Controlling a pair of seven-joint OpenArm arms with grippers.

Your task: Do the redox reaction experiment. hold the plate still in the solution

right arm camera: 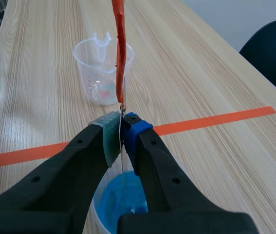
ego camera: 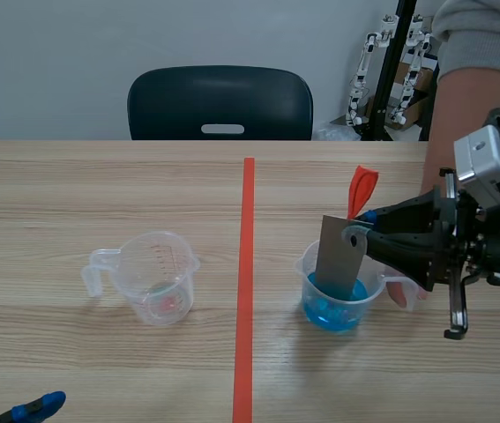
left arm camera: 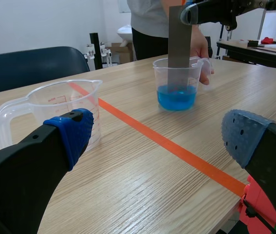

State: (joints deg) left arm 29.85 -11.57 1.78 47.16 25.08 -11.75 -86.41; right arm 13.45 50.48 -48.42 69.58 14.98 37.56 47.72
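Right end effector (right arm camera: 121,127) is clamped on the top edge of the plate (ego camera: 336,256). The plate hangs upright, long axis vertical, its foot dipped in the blue solution (ego camera: 329,313) of the beaker (ego camera: 307,282) directly beneath. My left end effector (left arm camera: 157,132), fingers spread, sits well apart.

Two clear beakers (ego camera: 157,280) (ego camera: 364,308); one grey plate (ego camera: 336,260); one chair (ego camera: 220,101)
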